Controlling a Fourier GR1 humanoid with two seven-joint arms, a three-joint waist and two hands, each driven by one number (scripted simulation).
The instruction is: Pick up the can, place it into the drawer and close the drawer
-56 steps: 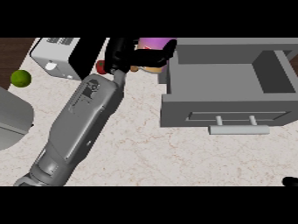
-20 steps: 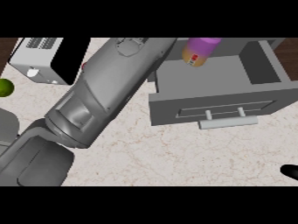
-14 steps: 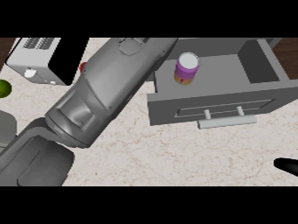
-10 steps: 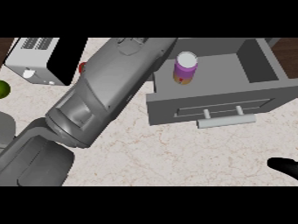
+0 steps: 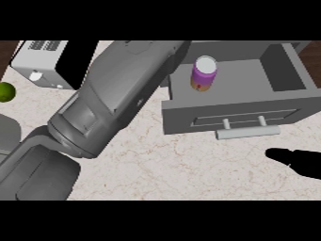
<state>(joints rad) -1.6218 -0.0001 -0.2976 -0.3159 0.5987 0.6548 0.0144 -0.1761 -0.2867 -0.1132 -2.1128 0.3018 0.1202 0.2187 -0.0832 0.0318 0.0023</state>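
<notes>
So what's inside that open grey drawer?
A purple can stands upright in the drawer, near its left wall. The left forearm covers that wall's outer side; nothing else shows inside.

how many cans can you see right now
1: the can stands upright in the open drawer, near its left wall. The left forearm covers part of the counter, so another could be hidden.

Bulky grey forearm, black right hand

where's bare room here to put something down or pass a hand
Bare counter lies below the drawer front, between the left forearm and the right hand. Inside the drawer, the floor right of the can is free. The left side is crowded.
</notes>
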